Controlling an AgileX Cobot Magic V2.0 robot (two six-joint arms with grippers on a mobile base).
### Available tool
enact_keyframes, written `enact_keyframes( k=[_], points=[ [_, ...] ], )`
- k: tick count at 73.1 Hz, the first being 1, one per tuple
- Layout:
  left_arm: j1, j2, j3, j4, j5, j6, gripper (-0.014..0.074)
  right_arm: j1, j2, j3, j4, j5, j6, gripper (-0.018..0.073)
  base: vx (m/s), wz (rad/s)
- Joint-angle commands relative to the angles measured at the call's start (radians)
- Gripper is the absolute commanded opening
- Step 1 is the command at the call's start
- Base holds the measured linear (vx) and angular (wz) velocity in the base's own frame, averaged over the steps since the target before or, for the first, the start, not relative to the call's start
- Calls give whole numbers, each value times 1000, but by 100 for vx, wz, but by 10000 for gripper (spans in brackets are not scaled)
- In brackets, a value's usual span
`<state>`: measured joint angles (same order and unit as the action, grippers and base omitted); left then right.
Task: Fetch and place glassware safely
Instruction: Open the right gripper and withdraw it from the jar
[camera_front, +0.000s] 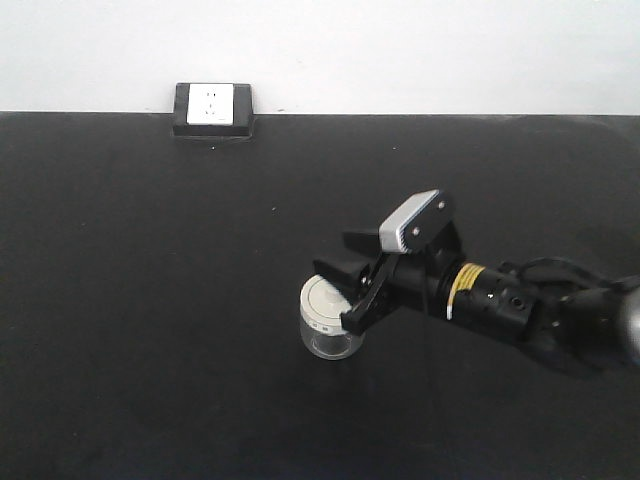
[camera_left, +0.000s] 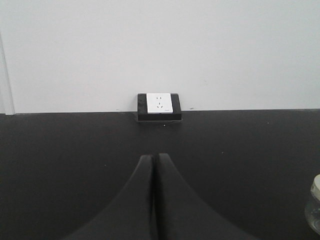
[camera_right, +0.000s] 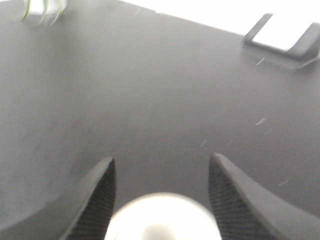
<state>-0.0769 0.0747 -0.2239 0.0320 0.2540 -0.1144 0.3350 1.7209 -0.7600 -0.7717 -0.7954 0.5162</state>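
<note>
Reaching in from the right of the black table (camera_front: 150, 300), our right gripper (camera_front: 343, 292) has its fingers spread wide on either side of the glass jar (camera_front: 331, 321); whether they touch it we cannot tell. That lidded jar stands upright near the table's middle. Our left gripper (camera_left: 155, 165) has its fingers pressed together, empty, pointing toward the wall socket (camera_left: 159, 106).

Black table (camera_front: 150, 330): jar (camera_front: 330, 322), socket box (camera_front: 213, 110).
</note>
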Motion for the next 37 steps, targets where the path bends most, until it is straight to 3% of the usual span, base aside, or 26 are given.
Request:
enact_keyframes(
  k=[1, 19, 37],
  points=[
    [-8, 9, -21, -8, -77, -8, -7, -2, -142, -19, 15, 94, 62, 412, 0, 0],
    [-8, 9, -21, -8, -77, -8, -7, -2, -430, -19, 4, 527, 76, 412, 0, 0],
    [-8, 9, -21, -8, -77, -8, -7, -2, -679, -19, 8, 790, 172, 412, 0, 0]
  ],
)
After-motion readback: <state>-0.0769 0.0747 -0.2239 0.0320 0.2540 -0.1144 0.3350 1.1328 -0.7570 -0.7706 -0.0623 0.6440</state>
